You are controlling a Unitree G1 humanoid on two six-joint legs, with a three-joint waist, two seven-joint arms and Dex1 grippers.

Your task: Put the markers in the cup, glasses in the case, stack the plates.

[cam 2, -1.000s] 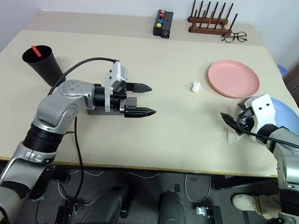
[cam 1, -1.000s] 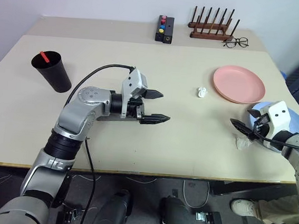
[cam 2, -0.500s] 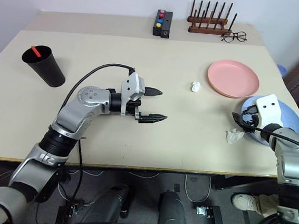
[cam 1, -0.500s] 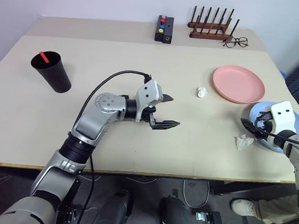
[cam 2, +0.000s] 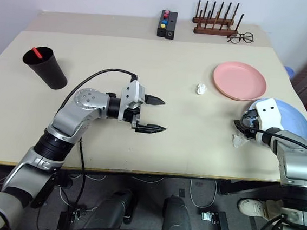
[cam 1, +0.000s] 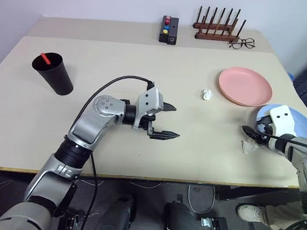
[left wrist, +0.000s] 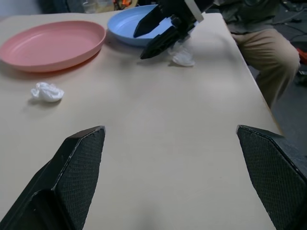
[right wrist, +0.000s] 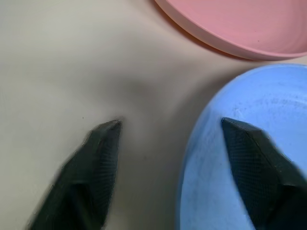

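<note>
R gripper straddles the blue plate's left rim, one finger over the plate, one on the surface, jaws apart, prob. to lift it onto the pink plate just beyond. L gripper spread wide, idle mid-surface. Both plates lie flat, face up; no long axis.

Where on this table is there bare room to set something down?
The widest free patch lies between the right gripper and the left gripper, along the near edge. Another stretches mid-table, behind that gripper up to the button box. It is crowded on the right: pink plate, blue plate, two paper wads and the right gripper.
</note>
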